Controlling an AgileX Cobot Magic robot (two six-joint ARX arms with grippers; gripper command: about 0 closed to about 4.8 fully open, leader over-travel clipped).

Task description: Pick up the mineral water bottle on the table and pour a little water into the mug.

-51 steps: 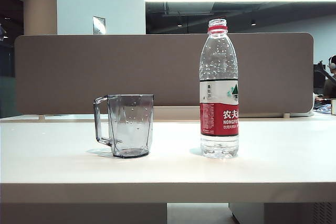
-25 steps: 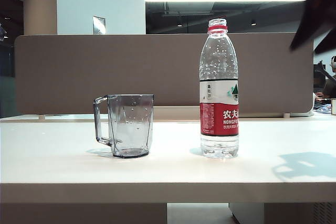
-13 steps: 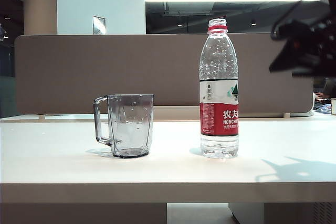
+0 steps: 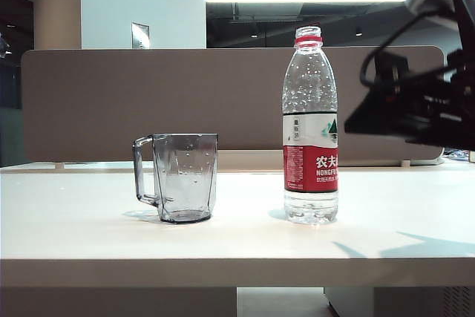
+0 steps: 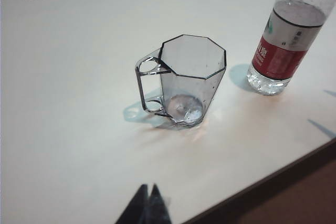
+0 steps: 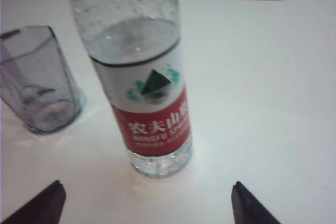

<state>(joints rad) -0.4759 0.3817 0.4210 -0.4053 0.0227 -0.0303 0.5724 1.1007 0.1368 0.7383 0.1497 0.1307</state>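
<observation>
Part-full mineral water bottle (image 4: 309, 128) beside mug (image 4: 178, 177); right claw (image 6: 147, 200) spread apart, left claw (image 5: 147, 205) pinched together.

Low frontal exterior; both wrist views overlook mug (image 5: 186, 80) and bottle (image 6: 142, 77).

I read one label only: the mineral water bottle (image 4: 310, 125) carries a red band with white Chinese characters "农夫" and, beneath, "NONGFU"; my right wrist view shows "农夫山" and "NONGFU S".

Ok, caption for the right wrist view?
Right tool open, facing upright mineral water bottle; mug beside it.
</observation>
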